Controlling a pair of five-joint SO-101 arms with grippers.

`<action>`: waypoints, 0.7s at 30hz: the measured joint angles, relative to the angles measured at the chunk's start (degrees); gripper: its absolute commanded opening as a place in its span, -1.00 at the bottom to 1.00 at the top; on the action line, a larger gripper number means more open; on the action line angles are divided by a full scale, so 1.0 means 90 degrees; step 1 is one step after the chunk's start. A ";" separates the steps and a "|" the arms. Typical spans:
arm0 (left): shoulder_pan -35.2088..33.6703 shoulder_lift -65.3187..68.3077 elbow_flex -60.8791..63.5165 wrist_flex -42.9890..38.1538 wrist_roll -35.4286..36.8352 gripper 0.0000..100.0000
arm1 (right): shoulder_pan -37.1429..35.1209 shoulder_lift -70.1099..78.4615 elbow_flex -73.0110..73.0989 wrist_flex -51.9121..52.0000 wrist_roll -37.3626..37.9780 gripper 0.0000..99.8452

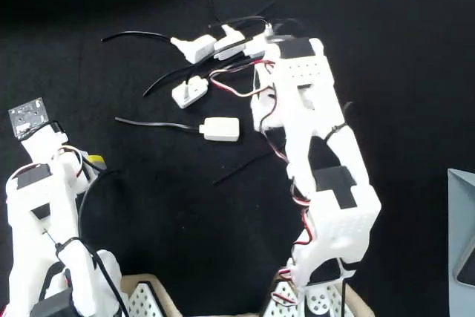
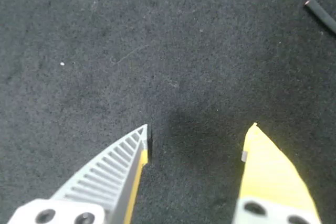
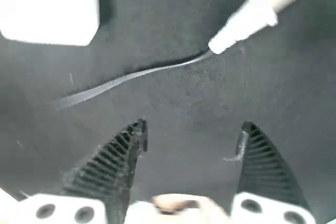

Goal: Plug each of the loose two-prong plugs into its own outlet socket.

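Plugging status: nothing held. A loose plug (image 3: 252, 11) lies just ahead of the right hand (image 3: 192, 125), with a white block (image 3: 50, 14) near it.
Right hand: wide open, empty.
Left hand (image 2: 200, 125): also wide, over bare cloth.
Risk: the cords (image 1: 137, 33) cross, so I'd guess a grab could snag one or drag a neighbour.
Surface (image 1: 386, 50): black cloth, grey object (image 1: 462, 228) at its edge.

White on black, with touches of grey, yellow and red.
The matte black cloth table (image 1: 148, 220) carries white plastic plug blocks (image 1: 220, 129) with thin black cords (image 1: 152, 122); the white plastic right arm (image 1: 326, 176) trails red, white and black wires (image 1: 236, 88); the left gripper (image 2: 200, 126) pairs a grey ribbed finger with a plain yellow one, and the right gripper (image 3: 192, 124) has ribbed black fingers.
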 measured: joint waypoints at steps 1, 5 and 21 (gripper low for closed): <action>0.0000 0.0000 0.0000 0.0000 0.0000 -0.42 | 0.0039 0.0000 0.0000 0.0000 0.0654 -0.46; 0.0156 0.0000 0.0000 0.0000 0.0000 -0.42 | 0.0332 0.0000 0.0000 0.0000 0.3214 -0.46; 0.0176 0.0000 0.0000 0.0000 0.0000 -0.42 | 0.0889 0.0430 0.0186 -0.0781 0.9612 -0.63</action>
